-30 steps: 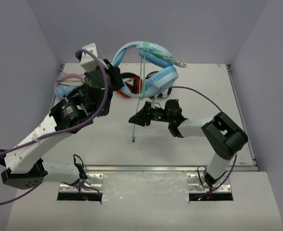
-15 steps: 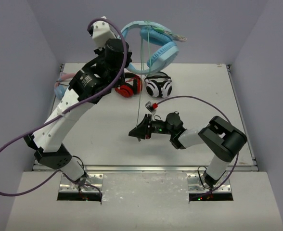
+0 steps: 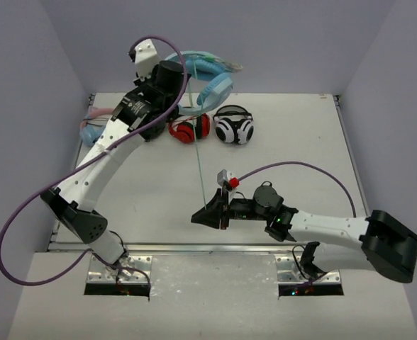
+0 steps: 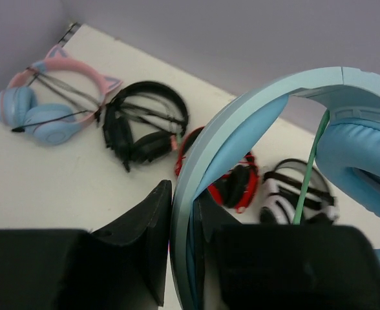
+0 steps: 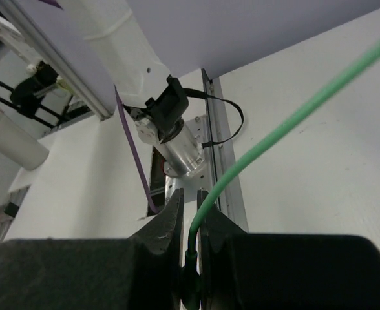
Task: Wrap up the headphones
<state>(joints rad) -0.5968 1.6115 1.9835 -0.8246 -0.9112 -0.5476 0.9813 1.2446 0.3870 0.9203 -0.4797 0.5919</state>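
The light-blue headphones (image 3: 210,79) hang in the air over the back of the table, with my left gripper (image 3: 183,91) shut on their headband (image 4: 274,97). One padded ear cup (image 4: 361,152) shows at the right of the left wrist view. The thin green cable (image 3: 200,163) runs straight down from them to my right gripper (image 3: 200,215), low near the table's front edge. In the right wrist view the right gripper (image 5: 190,197) is shut on the cable's dark plug end (image 5: 191,274), and the cable (image 5: 293,116) leads away up to the right.
Along the back of the table (image 3: 301,156) lie a red pair (image 3: 189,129), a white-and-black pair (image 3: 234,129) and a pink cat-ear pair (image 3: 95,124). A black pair (image 4: 145,126) shows in the left wrist view. The left arm's base (image 5: 170,123) stands near the right gripper.
My right gripper has moved toward the front edge and closed on the cable's end, drawing the cable straight. The left arm has turned the headphones lower and to the left.
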